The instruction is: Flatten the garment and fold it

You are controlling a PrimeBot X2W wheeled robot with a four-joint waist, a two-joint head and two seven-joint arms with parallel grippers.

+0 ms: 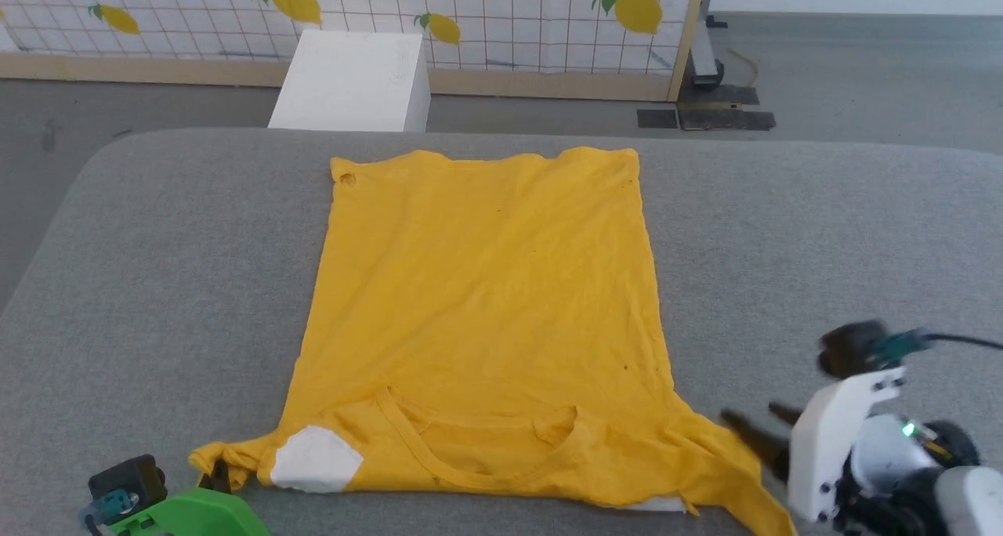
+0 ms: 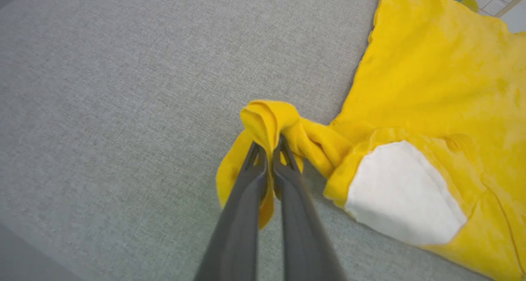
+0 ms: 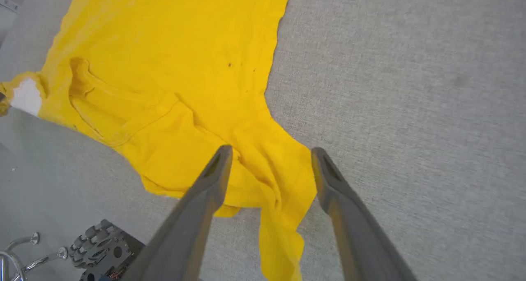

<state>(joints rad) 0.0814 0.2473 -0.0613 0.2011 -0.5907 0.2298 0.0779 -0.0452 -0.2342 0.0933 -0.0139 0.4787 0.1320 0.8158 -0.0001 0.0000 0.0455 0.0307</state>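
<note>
At seven o'clock in the head view, the left gripper [image 2: 269,146] pinches a bunched sleeve of the garment [image 1: 486,285] (its green housing [image 1: 192,512] is cut off by the frame). At five o'clock the right gripper [image 3: 271,151] gapes wide above the other sleeve, whose tip runs off-frame. The garment lies mid-worktop [image 1: 823,222], a white patch [image 1: 316,459] showing at its folded near edge.
</note>
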